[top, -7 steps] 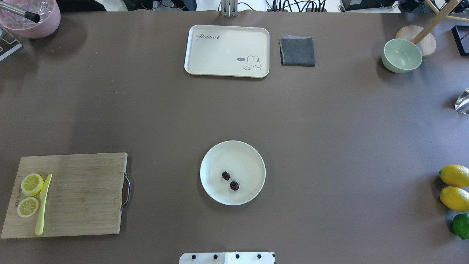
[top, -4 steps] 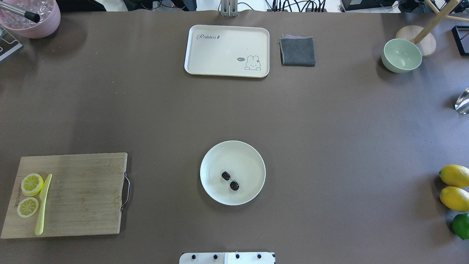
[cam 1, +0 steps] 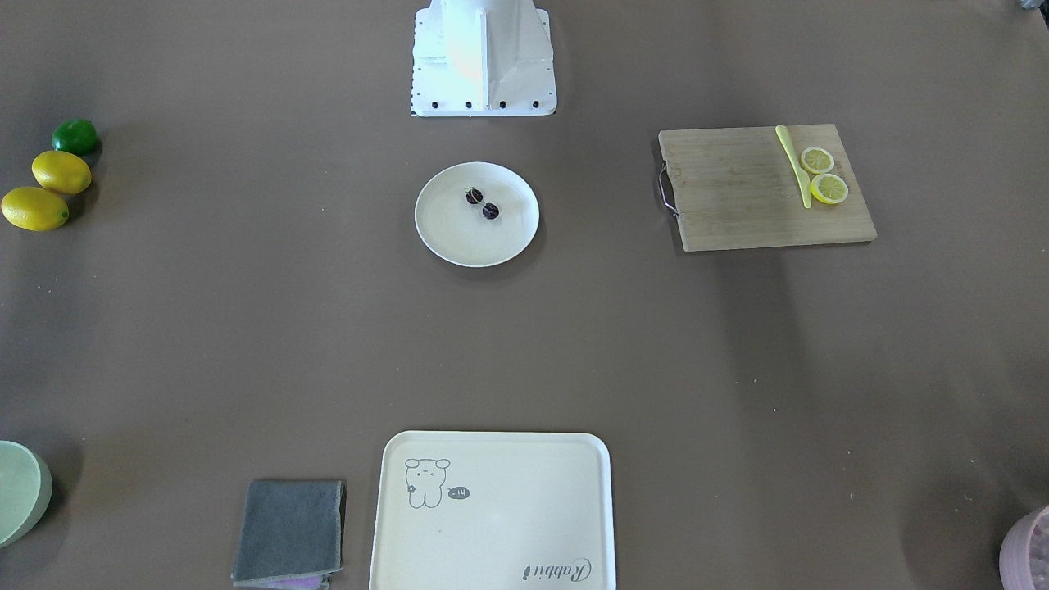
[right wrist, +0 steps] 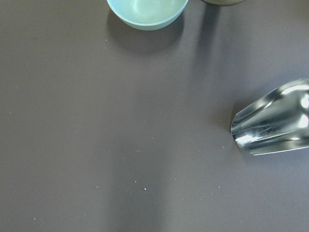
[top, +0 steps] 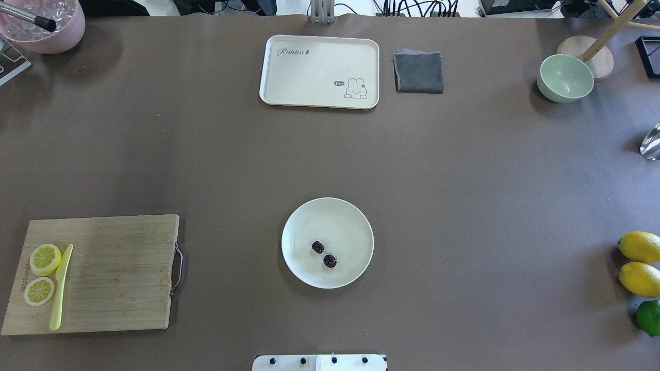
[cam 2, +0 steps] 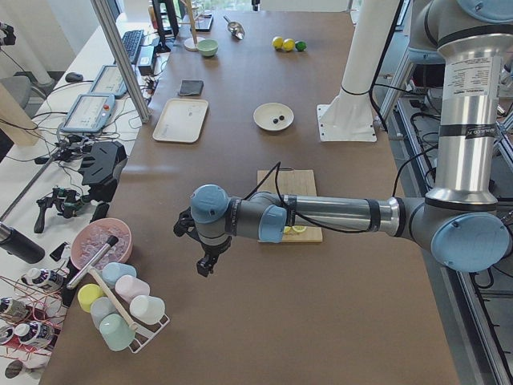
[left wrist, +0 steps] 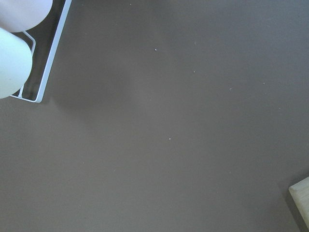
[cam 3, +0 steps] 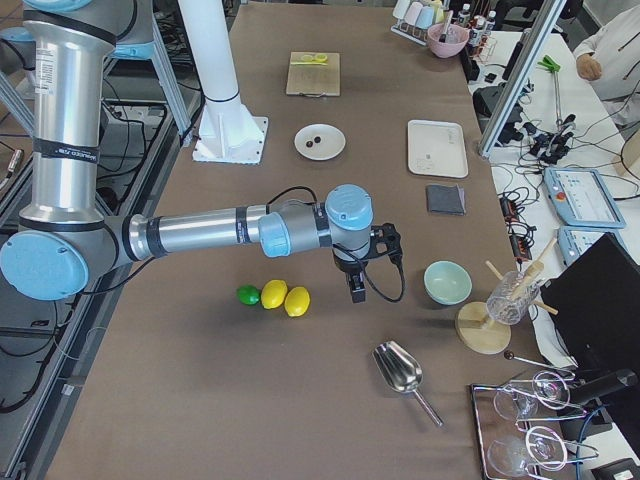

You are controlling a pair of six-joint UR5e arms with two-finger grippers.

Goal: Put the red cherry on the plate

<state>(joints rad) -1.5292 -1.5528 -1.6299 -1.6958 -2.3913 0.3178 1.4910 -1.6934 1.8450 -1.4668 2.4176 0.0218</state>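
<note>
The red cherry (top: 330, 261), two tiny dark fruits on one thin stem, lies inside the round cream plate (top: 335, 221), a little toward the robot from its centre. It also shows on the plate (cam 1: 475, 238) as the cherry (cam 1: 490, 211) in the front-facing view. No gripper appears in the overhead or front-facing views. In the exterior left view my left gripper (cam 2: 204, 265) hangs over bare table far from the plate (cam 2: 268, 112). In the exterior right view my right gripper (cam 3: 357, 293) hangs beside the lemons. Both grippers are wide open.
A wooden cutting board (top: 103, 273) with two lemon slices (top: 45, 259) and a yellow knife (top: 61, 288) lies left. A rabbit tray (top: 319, 71), a grey cloth (top: 418, 72) and a green bowl (top: 565, 78) stand at the back. Lemons (top: 639, 263) and a lime (top: 649, 317) sit right.
</note>
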